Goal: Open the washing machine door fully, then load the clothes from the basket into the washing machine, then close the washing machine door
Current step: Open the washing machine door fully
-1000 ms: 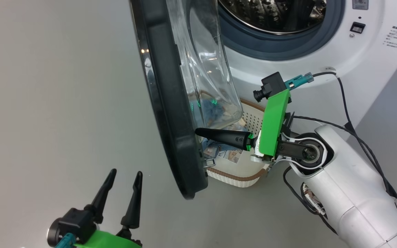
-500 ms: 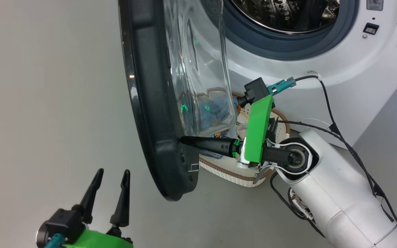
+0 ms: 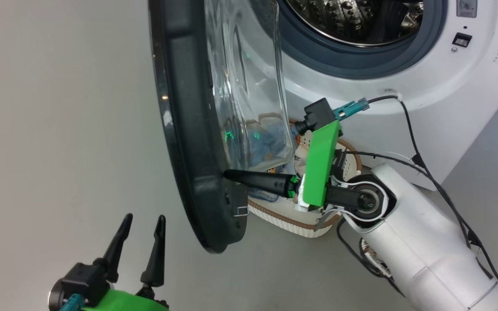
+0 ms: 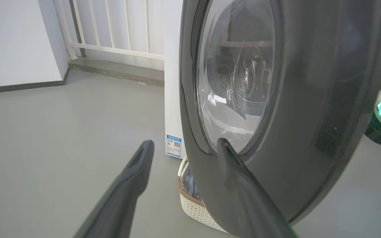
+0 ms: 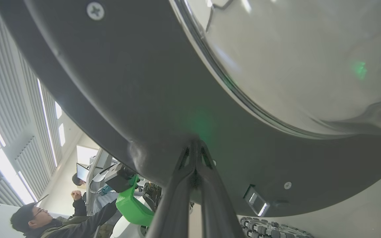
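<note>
The washing machine door (image 3: 188, 129) stands swung out edge-on, its black rim toward me and its glass bowl (image 3: 244, 86) facing the washing machine (image 3: 404, 90). My right gripper (image 3: 228, 175) is shut, with its tips pressed against the door's inner rim (image 5: 195, 142). Low at the left my left gripper (image 3: 142, 219) is open, on the door's outer side (image 4: 185, 141) and apart from it. The basket (image 3: 292, 221) sits on the floor under the door. The clothes (image 3: 266, 142) show blue through the glass.
The steel drum (image 3: 352, 17) is open behind the grey gasket (image 3: 361, 60). Black cables (image 3: 413, 129) trail from my right arm across the machine's front. A person (image 5: 45, 218) sits in the background of the right wrist view. Grey floor (image 3: 59, 129) lies left of the door.
My right gripper has pushed left against the inner rim and the door has swung a little wider. The head camera has shifted as well. The left gripper has stayed open.
</note>
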